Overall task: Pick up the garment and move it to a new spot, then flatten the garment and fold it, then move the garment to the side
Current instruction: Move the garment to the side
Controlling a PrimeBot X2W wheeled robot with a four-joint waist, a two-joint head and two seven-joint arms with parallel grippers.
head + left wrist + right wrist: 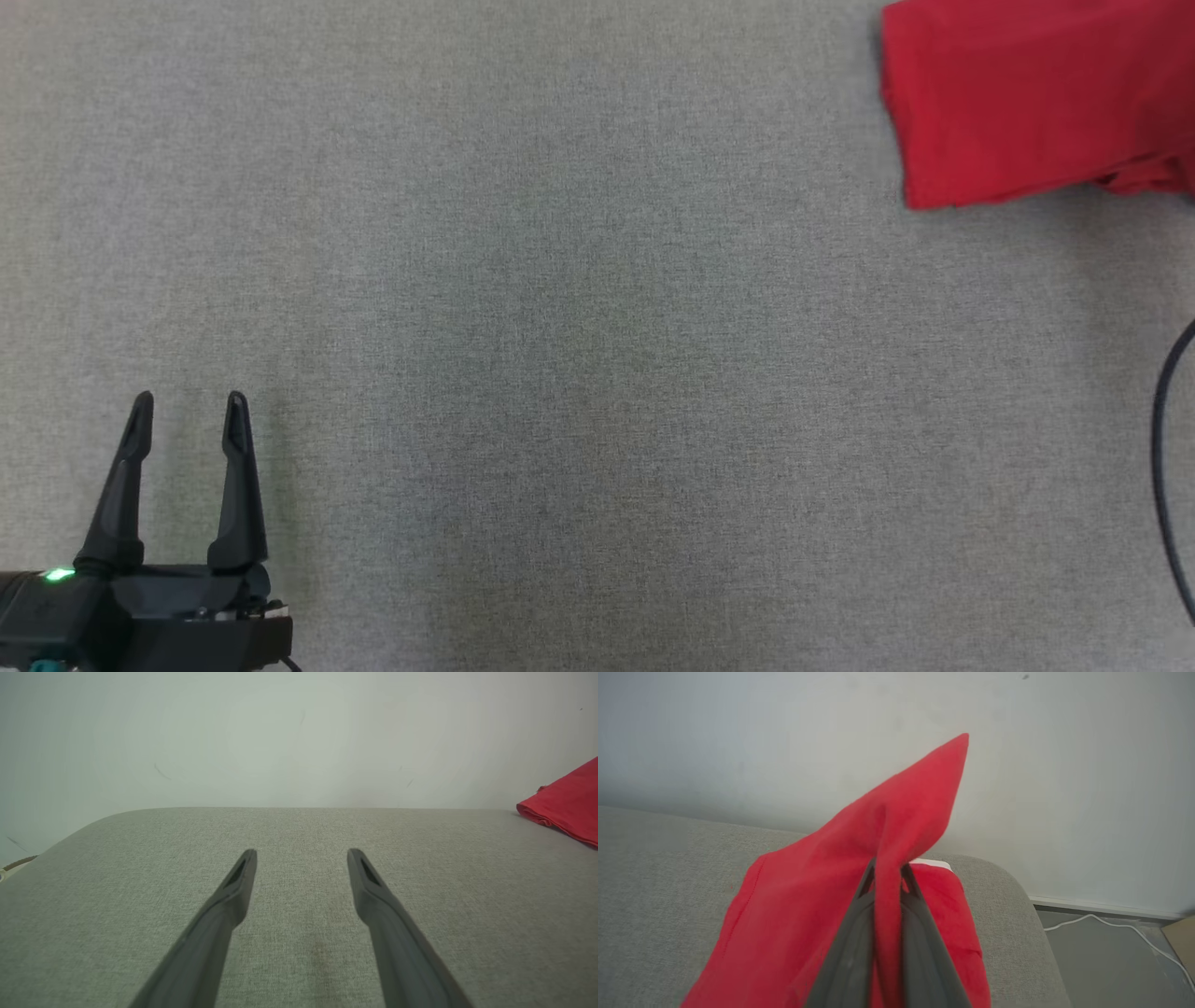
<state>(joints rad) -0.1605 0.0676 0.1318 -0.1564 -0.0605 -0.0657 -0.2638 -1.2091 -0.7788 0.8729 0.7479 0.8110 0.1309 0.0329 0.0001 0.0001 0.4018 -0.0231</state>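
Red garment (1027,93), upper right of the grey surface (560,327)
The right gripper (888,868) is clamped on a raised fold of it — the left gripper (189,399) sits lower left, fingers spread wide, empty. A white tag-ish bit (931,862) behind the cloth, too blurry to read.

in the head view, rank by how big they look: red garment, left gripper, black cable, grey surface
1. grey surface
2. red garment, cut off by the frame
3. left gripper, nearer the camera, so its rank against the garment is unsure
4. black cable
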